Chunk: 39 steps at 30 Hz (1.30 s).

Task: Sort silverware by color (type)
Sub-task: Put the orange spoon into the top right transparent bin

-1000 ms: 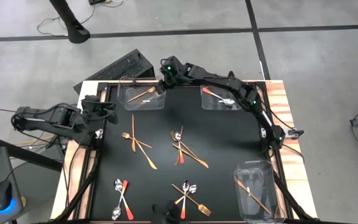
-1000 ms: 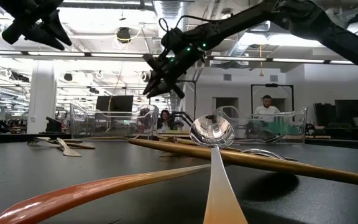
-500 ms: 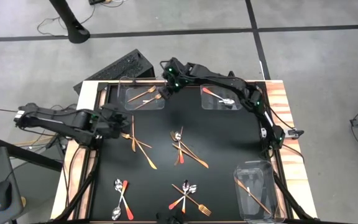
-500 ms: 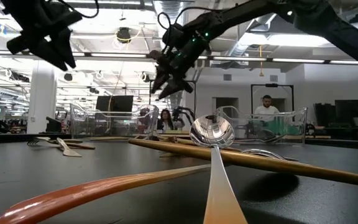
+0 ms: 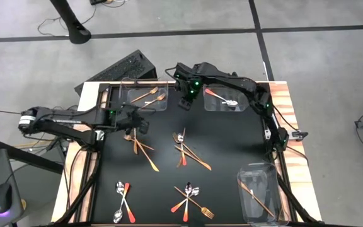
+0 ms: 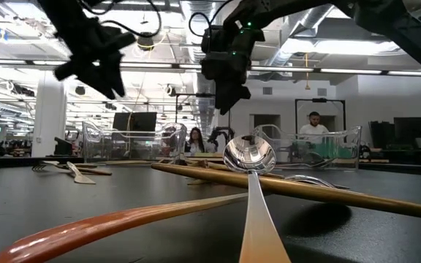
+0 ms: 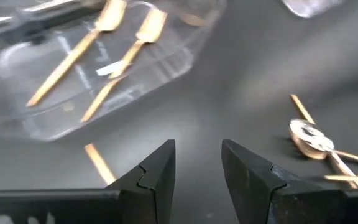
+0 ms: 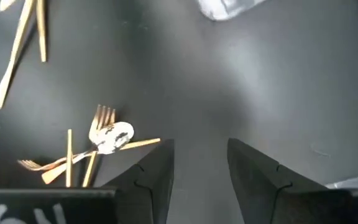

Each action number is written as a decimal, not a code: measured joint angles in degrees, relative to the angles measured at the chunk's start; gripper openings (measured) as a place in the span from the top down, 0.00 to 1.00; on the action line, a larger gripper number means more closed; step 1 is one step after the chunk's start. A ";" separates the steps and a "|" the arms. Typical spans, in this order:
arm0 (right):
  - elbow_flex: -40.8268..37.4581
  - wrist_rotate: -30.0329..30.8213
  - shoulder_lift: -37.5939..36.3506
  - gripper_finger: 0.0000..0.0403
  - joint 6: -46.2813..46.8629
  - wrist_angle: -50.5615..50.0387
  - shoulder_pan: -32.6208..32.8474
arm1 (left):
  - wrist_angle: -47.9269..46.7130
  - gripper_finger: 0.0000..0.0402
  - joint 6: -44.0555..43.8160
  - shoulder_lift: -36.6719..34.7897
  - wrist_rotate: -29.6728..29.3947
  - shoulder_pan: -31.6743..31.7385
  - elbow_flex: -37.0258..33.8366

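Note:
The silverware lies in several small heaps on the black mat: gold sticks and a fork [image 5: 140, 147], a spoon-and-stick heap [image 5: 188, 151], red-handled spoons [image 5: 123, 200], and a mixed heap [image 5: 191, 202]. My left gripper [image 5: 137, 122] [image 7: 197, 163] hangs open above the mat, just beyond the left heap and on the near side of the far-left bin. My right gripper [image 5: 184, 99] [image 8: 197, 163] is open and empty, in the air between the two far bins. In the low view both grippers, the left [image 6: 93, 55] and the right [image 6: 229, 69], are well above the table.
The far-left clear bin [image 5: 130, 104] holds two copper forks [image 7: 114, 46]. A red-handled spoon lies in the far-right bin [image 5: 239, 107], and a gold stick in the near-right bin [image 5: 251, 173]. A black box sits beyond the table's far-left corner. People sit in the room behind.
My left gripper has moved from the table's left edge toward the right, out over the mat to the left heap. My right gripper has moved from above the far-left bin toward the right and the near side, to the gap between the far bins.

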 joint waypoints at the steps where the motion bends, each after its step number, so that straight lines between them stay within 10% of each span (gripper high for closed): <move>1: 0.01 -0.02 -0.12 0.58 -0.12 -0.18 0.05 | 1.96 0.71 2.32 0.74 2.42 1.24 0.00; 8: 0.00 -0.08 -0.49 0.58 1.85 -5.94 2.72 | 10.02 0.71 11.29 4.56 13.73 6.97 0.00; 25: -0.09 9.74 -0.43 0.68 31.81 0.47 18.67 | 6.40 0.71 22.57 -11.76 10.80 7.12 0.02; 30: -7.22 10.92 -0.34 0.77 43.73 5.42 22.02 | 5.10 0.71 29.27 -13.02 5.68 7.34 0.02; 39: -21.88 8.84 -0.24 0.80 61.19 19.45 22.67 | 3.91 0.71 34.47 -12.51 13.66 7.82 0.04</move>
